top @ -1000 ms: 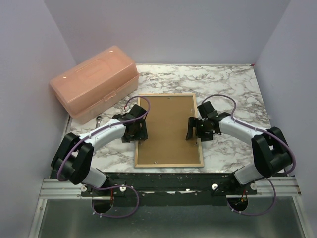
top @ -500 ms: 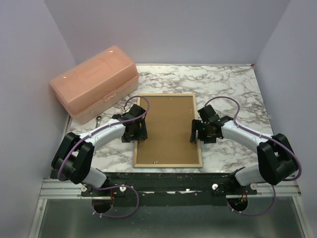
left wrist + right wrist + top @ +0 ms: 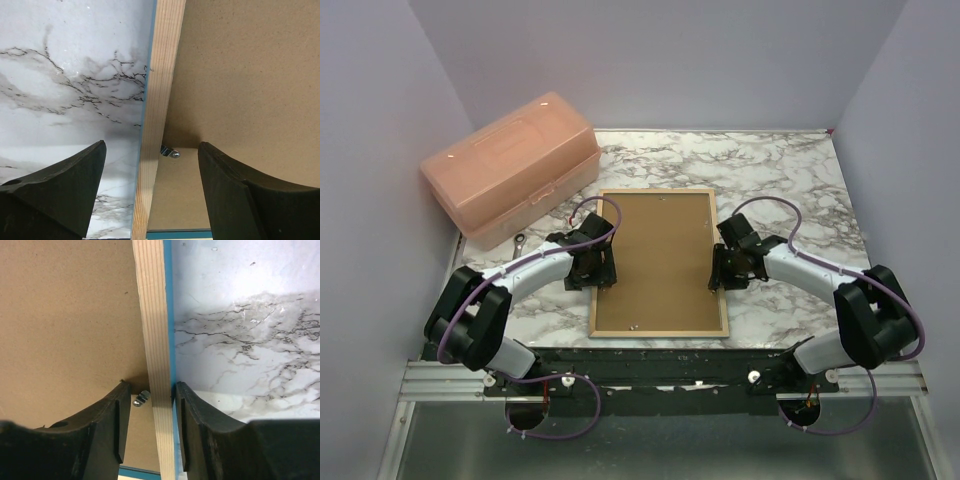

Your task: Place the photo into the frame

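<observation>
Right tool is narrow astride the frame rail at lower centre, left tool wide; if I squeeze unevenly, the frame could skid across the desk.

- A white tabletop with a grey-veined marble pattern is shown.
- The frame is laid flat near its middle, pale wood reverse upward, with a brown backing board set within it.
- A translucent salmon-pink lidded box is placed at the far left corner.
- A small metal tool is laid just beside the box's near side.
</observation>
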Action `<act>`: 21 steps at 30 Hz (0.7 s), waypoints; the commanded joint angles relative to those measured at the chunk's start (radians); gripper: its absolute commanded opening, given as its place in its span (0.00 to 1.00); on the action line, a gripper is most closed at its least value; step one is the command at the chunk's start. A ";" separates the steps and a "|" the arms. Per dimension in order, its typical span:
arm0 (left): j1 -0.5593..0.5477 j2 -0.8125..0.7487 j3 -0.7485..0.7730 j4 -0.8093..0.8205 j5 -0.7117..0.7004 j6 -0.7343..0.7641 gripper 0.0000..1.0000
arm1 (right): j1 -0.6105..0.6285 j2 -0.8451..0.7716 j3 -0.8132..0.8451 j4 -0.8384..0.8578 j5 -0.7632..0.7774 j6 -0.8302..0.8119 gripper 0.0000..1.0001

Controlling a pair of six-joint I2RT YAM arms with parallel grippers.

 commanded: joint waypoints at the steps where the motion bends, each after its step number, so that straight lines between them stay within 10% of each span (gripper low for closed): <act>1: 0.004 0.019 -0.002 0.016 0.021 0.011 0.75 | 0.001 0.003 -0.024 -0.012 -0.010 -0.001 0.43; 11: 0.004 0.035 0.011 0.019 0.041 0.012 0.75 | 0.001 -0.017 -0.032 -0.033 -0.049 -0.009 0.01; 19: 0.004 0.016 -0.014 0.020 0.039 0.008 0.75 | 0.001 -0.047 0.007 -0.061 -0.023 -0.019 0.02; 21: 0.005 0.007 -0.018 0.021 0.039 0.010 0.75 | 0.001 -0.056 0.020 -0.067 -0.022 -0.017 0.30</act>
